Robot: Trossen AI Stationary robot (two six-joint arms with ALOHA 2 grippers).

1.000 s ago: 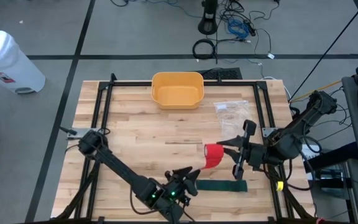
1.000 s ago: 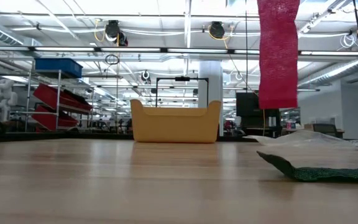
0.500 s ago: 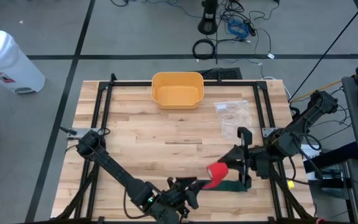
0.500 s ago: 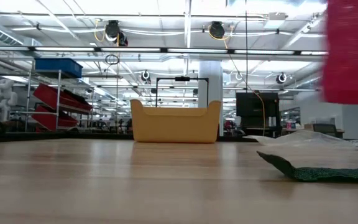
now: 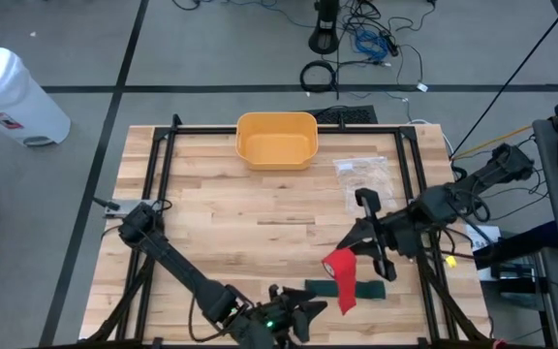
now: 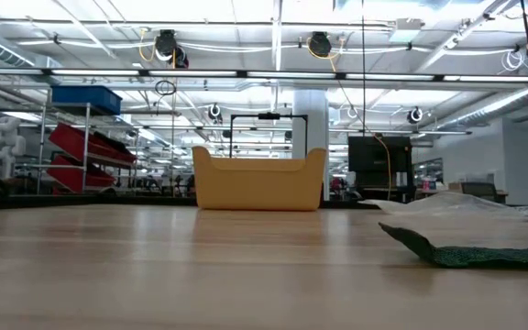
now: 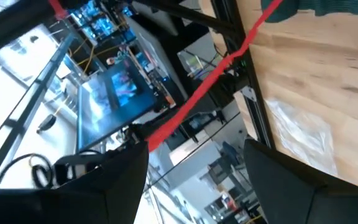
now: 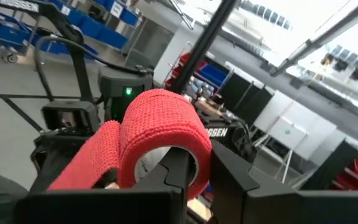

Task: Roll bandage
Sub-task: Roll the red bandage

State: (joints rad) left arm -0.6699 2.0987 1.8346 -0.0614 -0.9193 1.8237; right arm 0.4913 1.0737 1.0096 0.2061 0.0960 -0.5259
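A red bandage roll (image 5: 338, 263) is carried above the table's near right part, and its loose strip (image 5: 346, 294) trails toward the near edge. My right gripper (image 5: 353, 254) is shut on the roll (image 8: 164, 127). My left gripper (image 5: 308, 312) is open at the near edge, close to the strip's free end. In the left wrist view (image 7: 194, 149) the strip (image 7: 225, 65) runs slantwise down toward the left fingertip. A dark green bandage (image 5: 355, 289) lies flat on the table under the roll and also shows in the low view (image 6: 475, 252). The red bandage is outside the low view. My right gripper holds the red roll with one finger (image 8: 178, 171) in its hollow core and the other finger (image 8: 232, 177) outside its wall (image 8: 194, 152). The roll is lifted clear of the table. Its unrolled strip (image 8: 89, 162) hangs off it slack. My left gripper: the strip's free end (image 7: 151, 140) shows beside one fingertip; I cannot tell whether it touches.
A yellow bin (image 5: 276, 139) stands at the far middle of the table and shows in the low view (image 6: 259, 179). A clear plastic bag (image 5: 361, 174) lies at the far right. A black frame (image 5: 158, 155) borders the wooden table.
My right gripper has carried the red roll toward the near edge and turned, and the strip has passed out of the low view to its right. The strip now trails toward the near edge over the green bandage. My left gripper has moved toward the near edge and right.
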